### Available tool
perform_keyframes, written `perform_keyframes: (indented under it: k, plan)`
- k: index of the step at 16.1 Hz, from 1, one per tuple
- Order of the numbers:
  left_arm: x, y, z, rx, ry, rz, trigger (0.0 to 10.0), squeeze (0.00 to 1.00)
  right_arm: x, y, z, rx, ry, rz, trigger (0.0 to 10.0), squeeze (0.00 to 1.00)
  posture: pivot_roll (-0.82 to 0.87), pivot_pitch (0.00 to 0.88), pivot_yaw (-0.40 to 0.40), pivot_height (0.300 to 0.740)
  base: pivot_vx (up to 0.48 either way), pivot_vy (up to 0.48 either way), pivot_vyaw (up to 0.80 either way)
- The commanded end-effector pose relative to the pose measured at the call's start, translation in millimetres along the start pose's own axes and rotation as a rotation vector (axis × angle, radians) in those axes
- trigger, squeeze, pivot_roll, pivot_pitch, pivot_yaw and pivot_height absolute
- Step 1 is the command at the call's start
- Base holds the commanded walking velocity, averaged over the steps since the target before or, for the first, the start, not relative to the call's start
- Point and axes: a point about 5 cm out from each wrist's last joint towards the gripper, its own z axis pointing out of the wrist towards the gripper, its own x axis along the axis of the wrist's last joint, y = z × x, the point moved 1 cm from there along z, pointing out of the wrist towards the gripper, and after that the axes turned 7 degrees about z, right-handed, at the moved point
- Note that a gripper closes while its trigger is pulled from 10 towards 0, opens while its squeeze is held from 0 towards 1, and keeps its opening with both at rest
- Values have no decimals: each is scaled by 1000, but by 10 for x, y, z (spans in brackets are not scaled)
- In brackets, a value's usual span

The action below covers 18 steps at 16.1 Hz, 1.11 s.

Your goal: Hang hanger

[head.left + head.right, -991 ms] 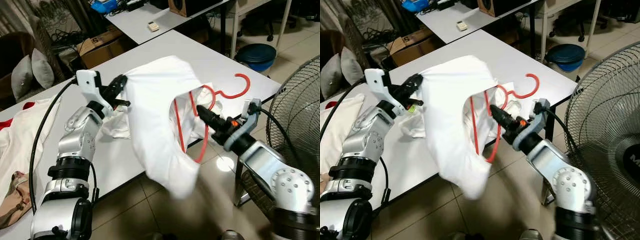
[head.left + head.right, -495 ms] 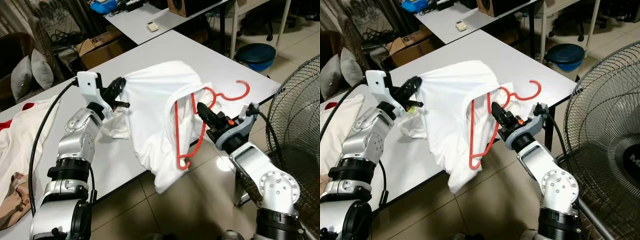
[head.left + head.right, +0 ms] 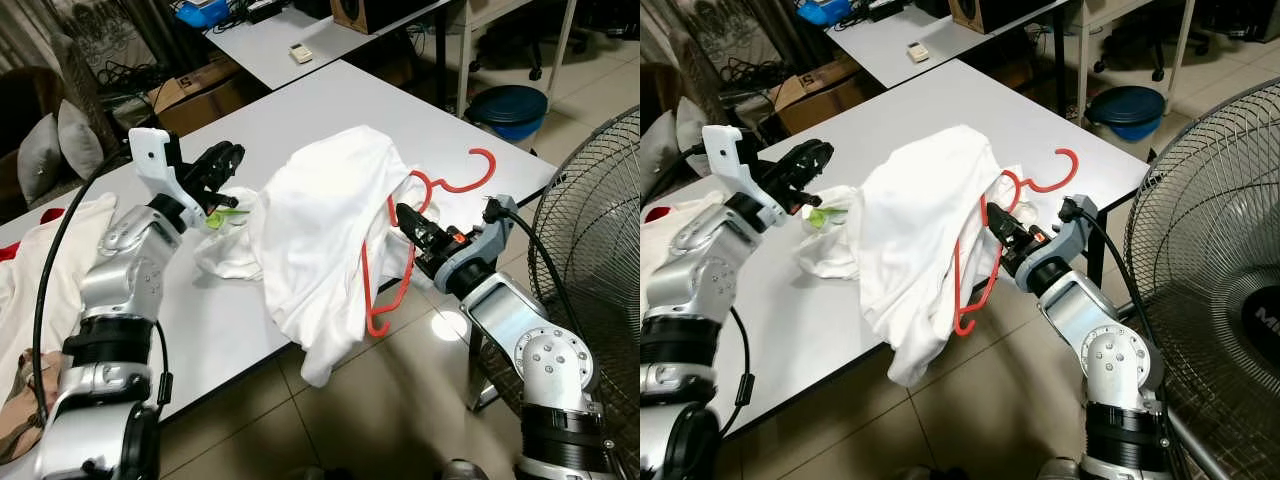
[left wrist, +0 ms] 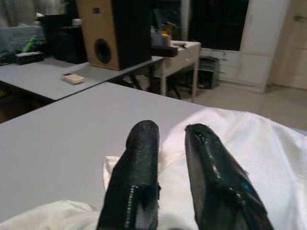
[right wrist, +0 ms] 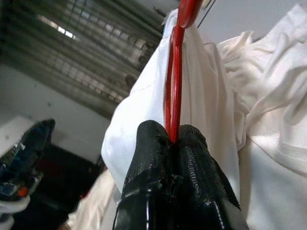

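A: Red hanger (image 3: 400, 255) sits partly inside the white shirt (image 3: 320, 230), at the table (image 3: 330, 100) edge; hook free, pointing toward the fan (image 3: 600, 230).

B: Grip?

A: Right gripper (image 5: 175, 139) clamped tight on the wire. Left gripper (image 4: 165, 139) slightly parted above the cloth, holding nothing.

B: Progress?

A: Roughly midway (judgement): shirt not seated, nothing hung yet.

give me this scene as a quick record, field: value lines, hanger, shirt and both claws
hanger: red hanger, partly inside the shirt, hook free in the air
shirt: white shirt heaped at the table's edge, part drooping over it
right claw: right claw shut on the hanger
left claw: left claw open, empty, above the table beside the shirt
nearby: fan at right
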Motion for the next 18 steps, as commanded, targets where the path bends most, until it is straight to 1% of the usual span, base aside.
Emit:
perform_keyframes:
  k: [1,2,3,4,5,6,7,9,10,11,12,13,14,15,16,17,18]
  plan:
    - [30,-38,-70,-10,-17,24,10000,1000,-37,-73,41,34,-23,-23,10000,0,-133,34,304,740,0,0,0]
    - [25,-15,-77,-24,-26,28,10000,1000,-36,-64,38,33,-24,-33,10000,0,-133,34,304,740,0,0,0]
    - [-7,245,-163,-232,-74,46,10000,1000,-18,-58,27,41,-25,-47,10000,0,-138,35,307,740,0,0,0]
    - [-75,493,-280,-434,-137,95,10000,1000,1,-53,21,46,-22,-48,10000,0,-138,36,306,740,0,0,0]
    - [-145,604,-348,-523,-185,143,10000,1000,12,-45,21,45,-18,-45,10000,0,-135,35,303,740,0,0,0]
    - [-145,604,-348,-523,-185,143,10000,1000,12,-45,21,45,-18,-45,10000,0,-135,35,303,740,0,0,0]
    - [-329,807,-438,-640,-266,210,10000,1000,29,-13,35,38,-12,-38,10000,0,-128,36,295,740,0,0,0]
    - [-550,965,-442,-665,-324,291,10000,1000,57,36,78,11,14,-24,10000,0,-128,36,297,740,0,0,0]
    - [-606,1009,-471,-682,-355,322,10000,1000,71,47,90,3,24,-23,10000,0,-130,36,298,740,0,0,0]
    - [-619,1021,-487,-690,-368,332,10000,1000,76,49,91,2,26,-23,10000,0,-130,36,298,740,0,0,0]
    - [-713,1008,-488,-655,-412,393,10000,1000,92,52,93,1,33,-24,10000,0,-130,37,299,740,0,0,0]
    - [-772,1014,-481,-632,-430,430,10000,651,99,53,95,-1,37,-26,10000,0,-133,38,300,740,0,0,0]
    - [-787,1023,-477,-627,-431,440,10000,651,100,52,97,-1,38,-26,10000,0,-134,38,300,740,0,0,0]
    - [-828,1077,-444,-598,-411,442,10000,0,102,48,100,-1,39,-27,10000,0,-136,39,301,740,0,0,0]
    - [-892,1151,-400,-579,-383,460,10000,0,108,45,109,0,42,-27,10000,0,-137,40,299,740,0,0,0]
    - [-949,1193,-363,-571,-370,500,10000,0,110,44,118,2,44,-26,10000,0,-139,40,298,740,0,0,0]
    - [-986,1204,-338,-560,-365,526,10000,0,109,43,122,2,43,-27,10000,0,-140,40,298,740,0,0,0]
